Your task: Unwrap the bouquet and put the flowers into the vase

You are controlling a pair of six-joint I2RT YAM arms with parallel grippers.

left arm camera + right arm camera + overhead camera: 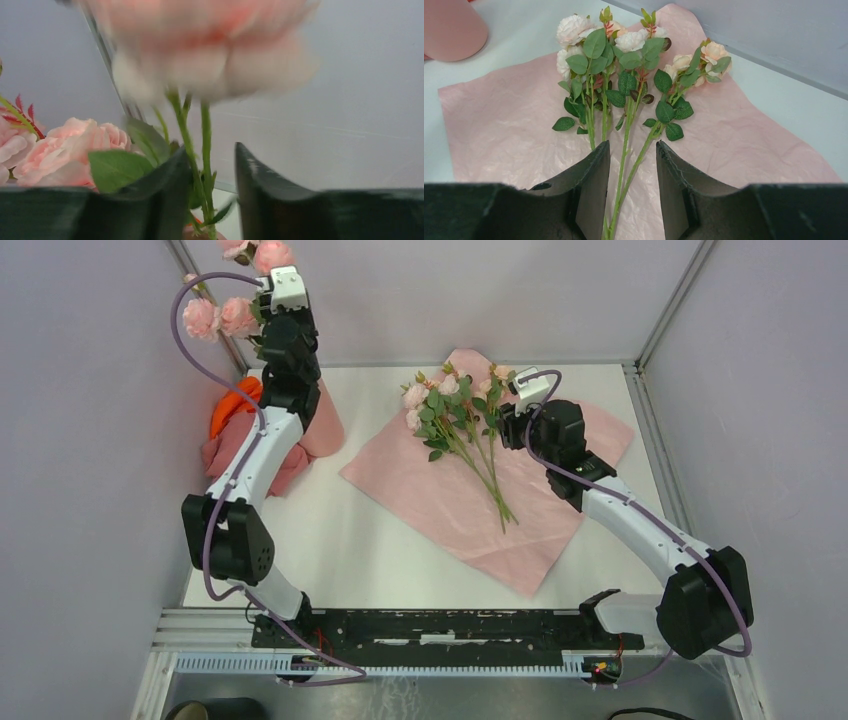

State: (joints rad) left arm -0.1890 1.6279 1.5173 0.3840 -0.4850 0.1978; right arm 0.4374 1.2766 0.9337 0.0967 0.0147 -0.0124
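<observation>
My left end effector (210, 155) has its fingers apart. Two thin green rose stems (204, 145) run upright through the gap, close to one finger and clear of the other. A blurred pink bloom (210, 45) sits just above, with more roses (70, 152) beside it. The vase (327, 428) stands below, partly behind my left arm. My right end effector (632, 147) is also apart, held clear of the stems of the flowers (624, 75), which lie ahead on the pink sheet (499, 125) on the counter (330, 540).
</observation>
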